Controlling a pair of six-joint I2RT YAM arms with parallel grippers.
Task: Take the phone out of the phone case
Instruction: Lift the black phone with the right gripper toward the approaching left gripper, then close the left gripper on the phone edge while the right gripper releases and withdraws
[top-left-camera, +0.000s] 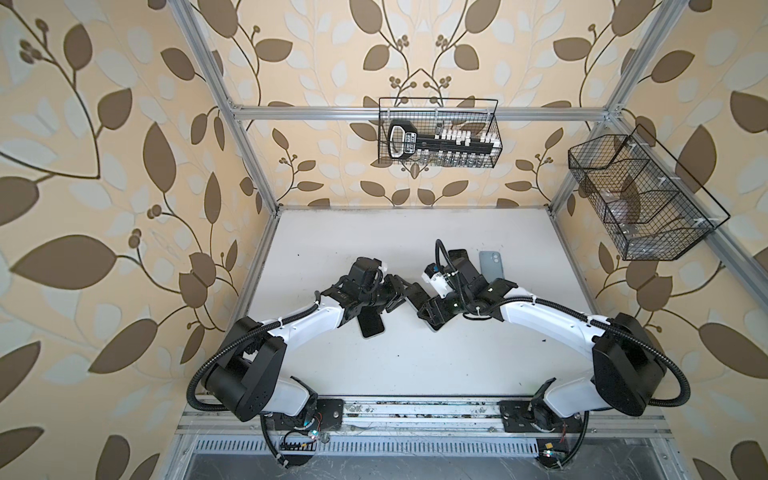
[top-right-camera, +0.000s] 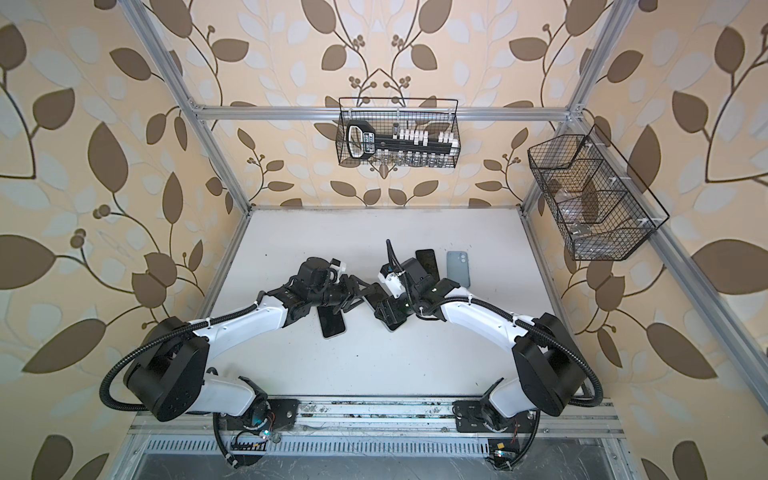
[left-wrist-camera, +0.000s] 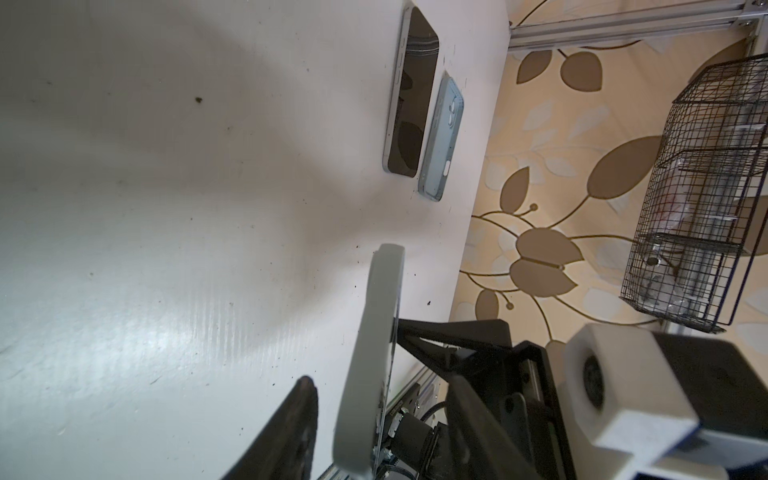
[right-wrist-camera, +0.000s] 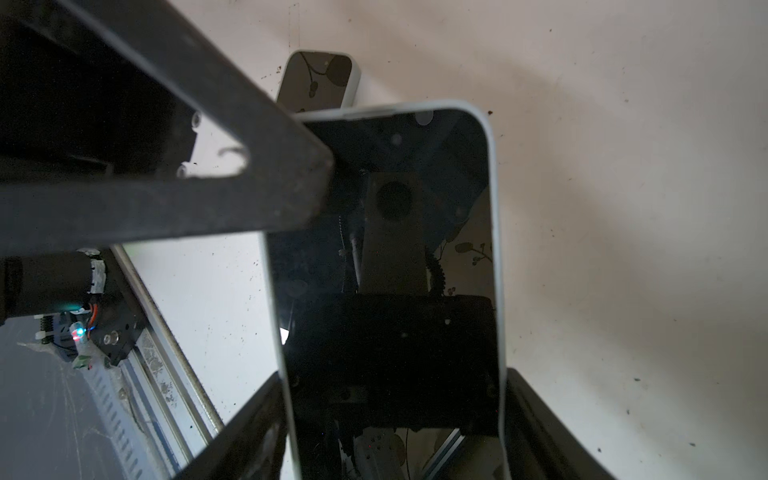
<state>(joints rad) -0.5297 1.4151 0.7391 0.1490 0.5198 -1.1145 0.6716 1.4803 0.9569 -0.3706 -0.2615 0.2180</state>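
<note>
Phone (right-wrist-camera: 386, 291), dark screen showing, sits fully inside its pale phone case (right-wrist-camera: 496, 249), held above the table (right-wrist-camera: 623, 208) by the right gripper (right-wrist-camera: 395, 415), clamped across the case's sides. Left gripper (left-wrist-camera: 353, 353) straddles the other end, jaws partly open, not yet gripping. Removal appears unstarted.

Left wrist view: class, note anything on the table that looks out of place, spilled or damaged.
Dark specks dot the white table, like dirt or crumbs. Nothing else stands out: the bare phone and blue phone case lie flat, side by side.
</note>
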